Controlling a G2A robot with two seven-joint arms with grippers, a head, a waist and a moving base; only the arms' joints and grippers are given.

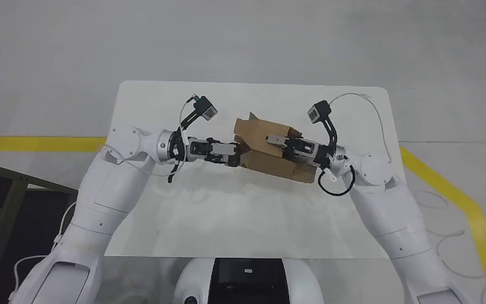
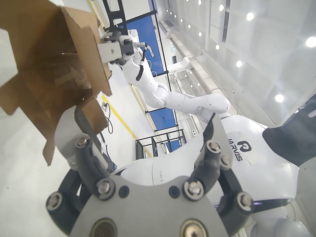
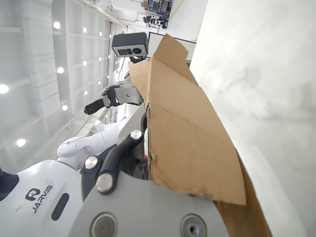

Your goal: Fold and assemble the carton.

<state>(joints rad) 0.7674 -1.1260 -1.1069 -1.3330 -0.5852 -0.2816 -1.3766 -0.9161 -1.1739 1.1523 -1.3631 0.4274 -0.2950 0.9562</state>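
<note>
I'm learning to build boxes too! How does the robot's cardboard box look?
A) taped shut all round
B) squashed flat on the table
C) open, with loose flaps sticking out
C: the box is held up between the two arms, and the left wrist view looks into its open inside, with loose flaps sticking out.

Brown carton [image 3: 187, 134] against right claw [image 3: 146, 127] — left claw [image 3: 113, 99] behind, white table [image 3: 259, 75] beyond

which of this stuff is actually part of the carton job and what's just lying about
Part of the job: carton, left gripper, right gripper.
Just there: white table under it all, yellow floor line.
</note>
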